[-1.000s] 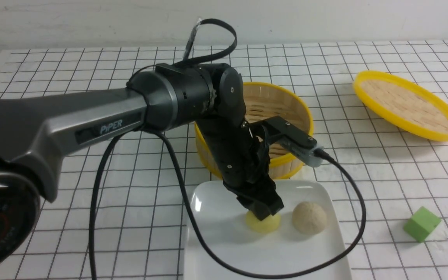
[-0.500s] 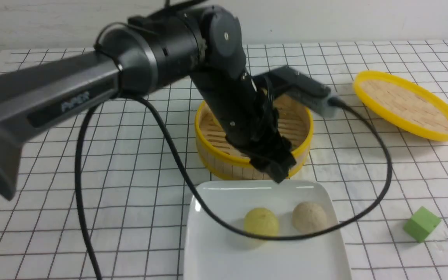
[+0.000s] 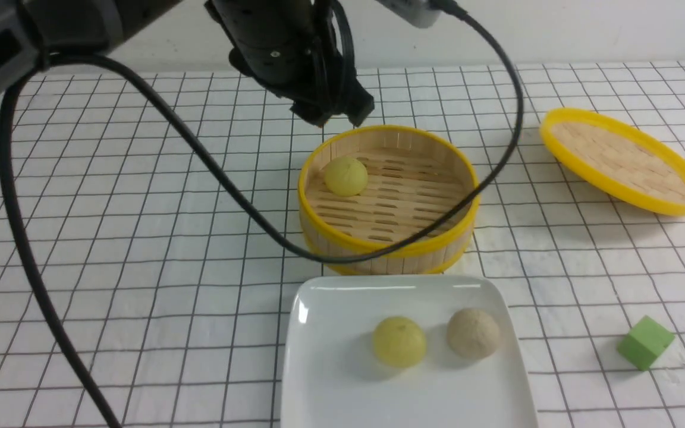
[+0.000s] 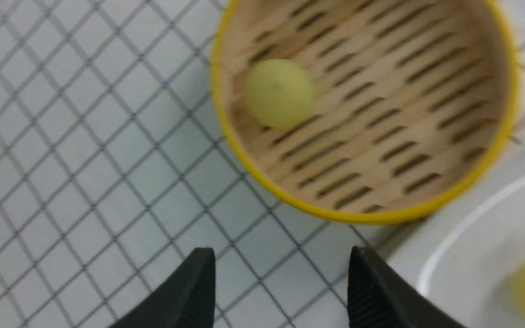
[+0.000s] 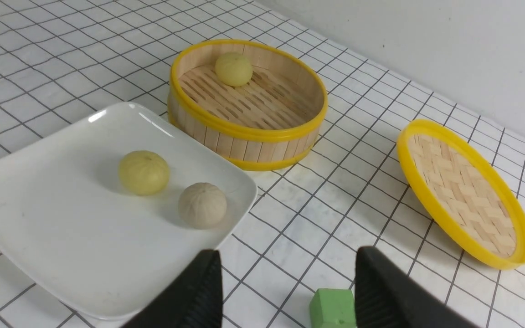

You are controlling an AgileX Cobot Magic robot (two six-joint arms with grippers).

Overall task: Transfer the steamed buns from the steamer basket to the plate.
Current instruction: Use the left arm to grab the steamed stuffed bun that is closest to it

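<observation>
One pale yellow steamed bun lies in the steamer basket, close to its far left wall. On the plate in front of the basket, a second yellow bun and a beige bun sit side by side. My left gripper hangs high over the basket's far left rim, open and empty. In the left wrist view it looks down at the bun in the basket. My right gripper is open and empty near the plate, out of the front view.
The yellow-rimmed woven lid lies tilted at the far right. A green cube sits right of the plate, just in front of the right gripper's fingers. The left arm's black cable loops across the basket's front.
The left gripper opened and let go of the yellow bun on the plate. It then rose and swung back to above the basket's far left rim.
</observation>
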